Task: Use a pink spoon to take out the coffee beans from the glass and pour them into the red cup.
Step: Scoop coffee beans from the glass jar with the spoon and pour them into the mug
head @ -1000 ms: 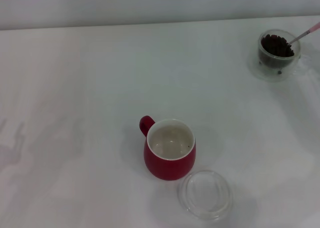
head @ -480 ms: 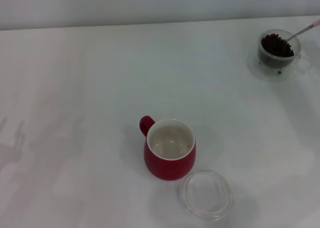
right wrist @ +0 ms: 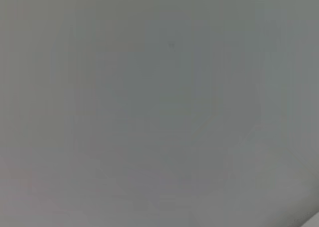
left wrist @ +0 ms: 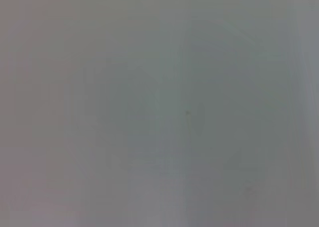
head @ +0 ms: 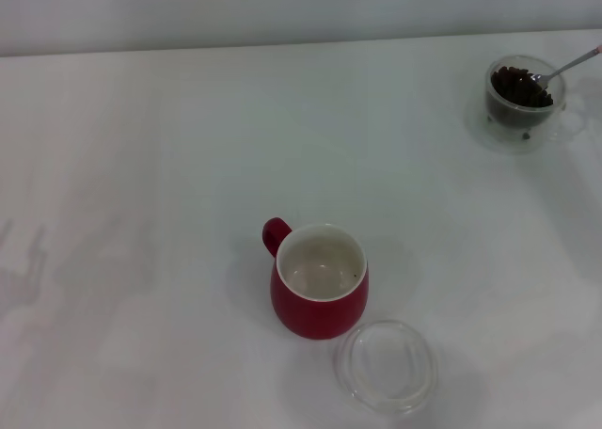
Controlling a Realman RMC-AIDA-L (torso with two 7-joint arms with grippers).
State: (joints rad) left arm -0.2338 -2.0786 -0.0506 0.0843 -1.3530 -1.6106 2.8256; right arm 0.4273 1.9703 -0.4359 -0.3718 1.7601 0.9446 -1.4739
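The red cup [head: 319, 281] stands at the table's middle front, handle toward the far left, its white inside nearly bare. At the far right the glass [head: 524, 95] on its clear saucer holds the coffee beans [head: 517, 83]. The pink spoon [head: 567, 67] leans in the glass, its metal bowl on the beans, its stem running off the right edge of the head view with only a hint of the pink handle showing. Neither gripper appears in any view; both wrist views show only blank grey surface.
A shallow clear round dish [head: 387, 365] lies just front-right of the red cup, nearly touching it. The white table [head: 150, 166] ends at a pale wall at the back.
The spoon's stem has dipped lower and its bowl has settled onto the beans in the glass. The cup and the dish have not moved.
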